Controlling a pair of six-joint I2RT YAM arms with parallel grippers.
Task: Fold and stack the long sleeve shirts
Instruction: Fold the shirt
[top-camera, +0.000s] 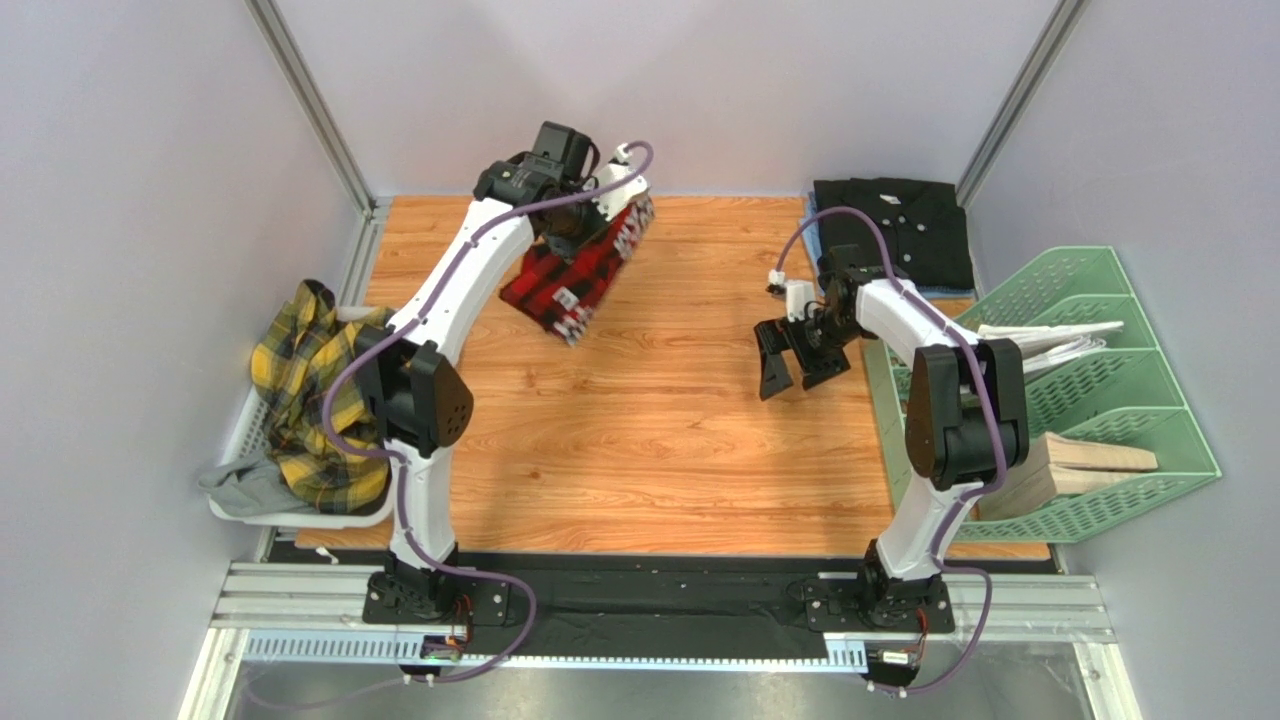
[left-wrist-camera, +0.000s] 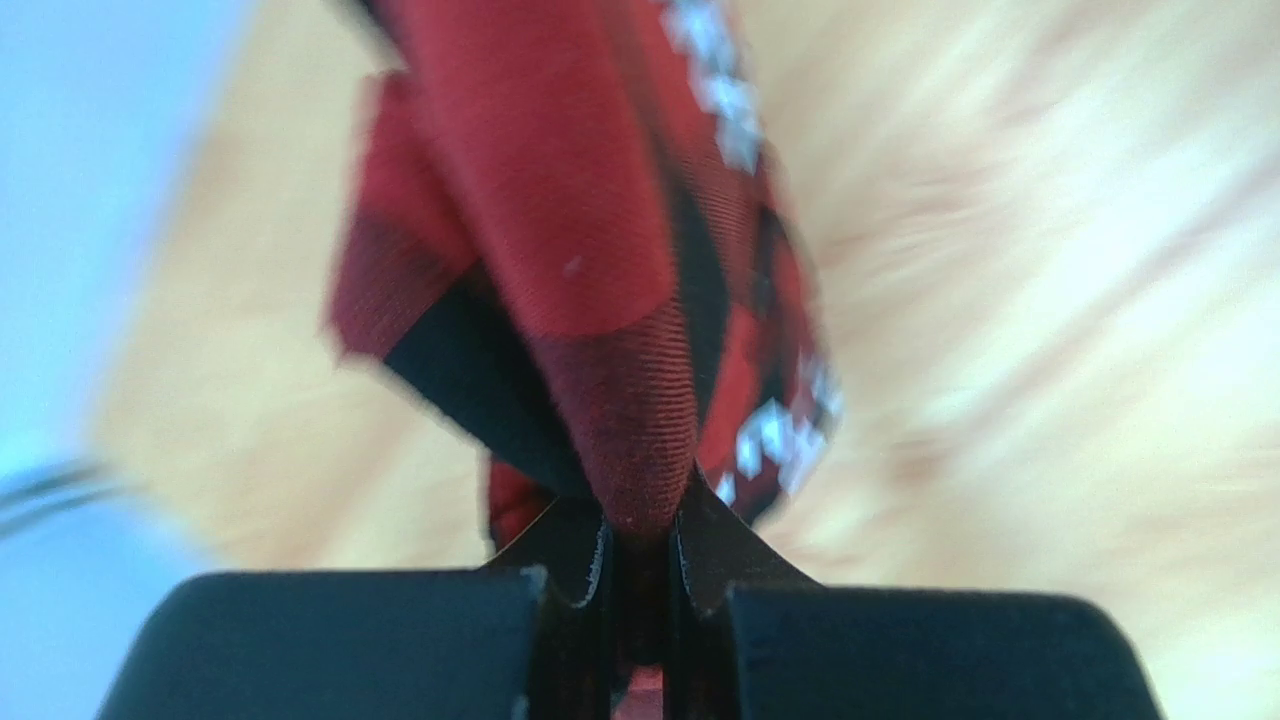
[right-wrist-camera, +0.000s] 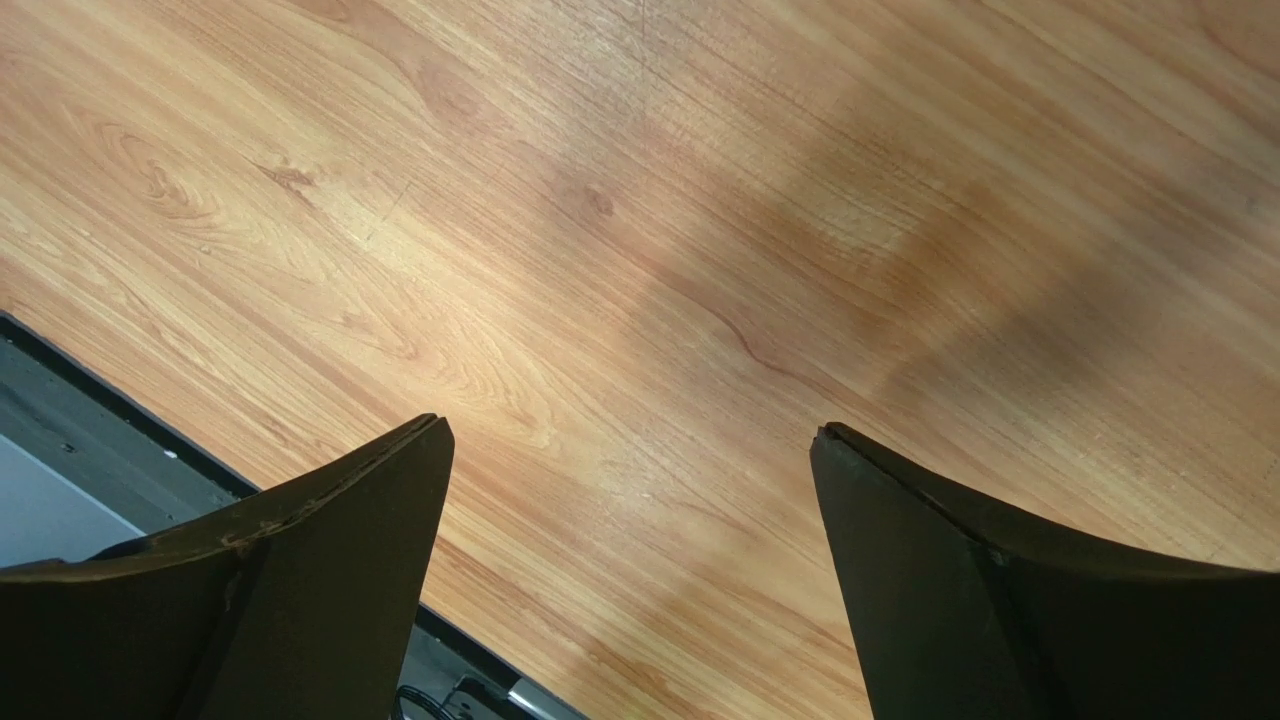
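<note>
My left gripper (top-camera: 589, 215) is raised at the back of the table, shut on the red-and-black check shirt (top-camera: 579, 267) with white letters. The shirt hangs below it, off the wood. In the left wrist view the red cloth (left-wrist-camera: 601, 300) is pinched between the jaws of the left gripper (left-wrist-camera: 643, 533). The black shirt (top-camera: 894, 225) lies folded at the back right corner. The yellow-and-dark plaid shirt (top-camera: 316, 393) lies crumpled in a white tray at the left. My right gripper (top-camera: 796, 372) is open and empty over bare wood, with its fingers (right-wrist-camera: 331, 555) spread wide.
A white tray (top-camera: 238, 435) at the left edge holds the plaid shirt and a grey cloth (top-camera: 233, 477). A green plastic basket (top-camera: 1104, 390) with folded white and beige cloths stands at the right. A wooden tabletop (top-camera: 661, 435) lies between the arms.
</note>
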